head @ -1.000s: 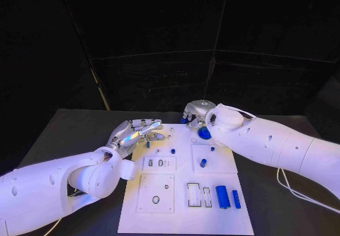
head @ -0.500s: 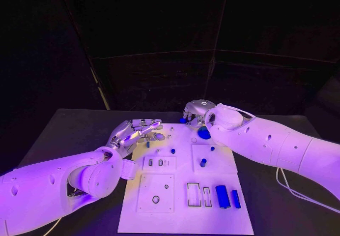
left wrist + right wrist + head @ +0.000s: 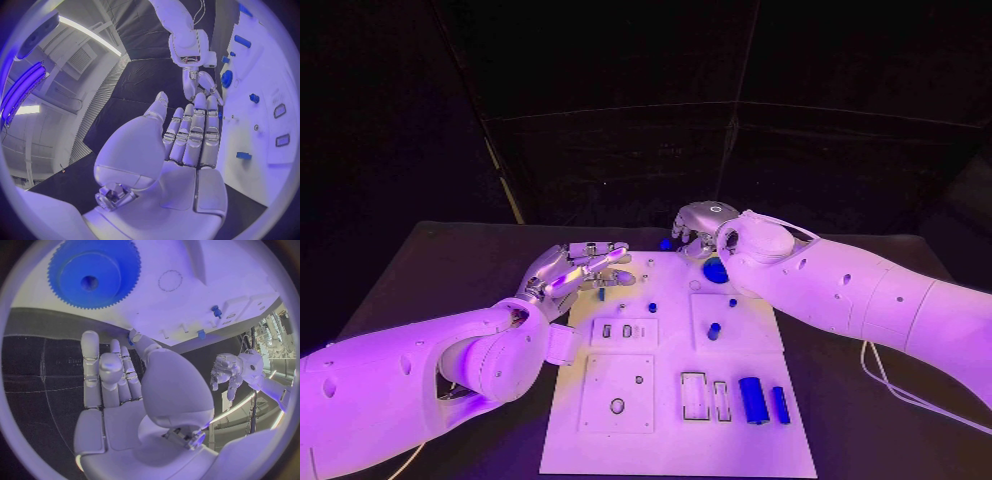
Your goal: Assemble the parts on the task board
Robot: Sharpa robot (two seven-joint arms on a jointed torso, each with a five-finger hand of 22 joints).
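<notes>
Head view | blue cylinder [image 3: 753,399] lengthwise along task board [image 3: 668,440] | left hand's fingers spread, right hand's partly curled, both empty

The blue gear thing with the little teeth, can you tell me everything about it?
The blue gear is a flat round wheel that looks like plastic, with small teeth all around its rim and a round hole in the middle. It lies flat on the white task board, near the far edge. The right robot hand is close beside it, fingers partly curled, holding nothing. I cannot tell if it touches the gear.
</notes>
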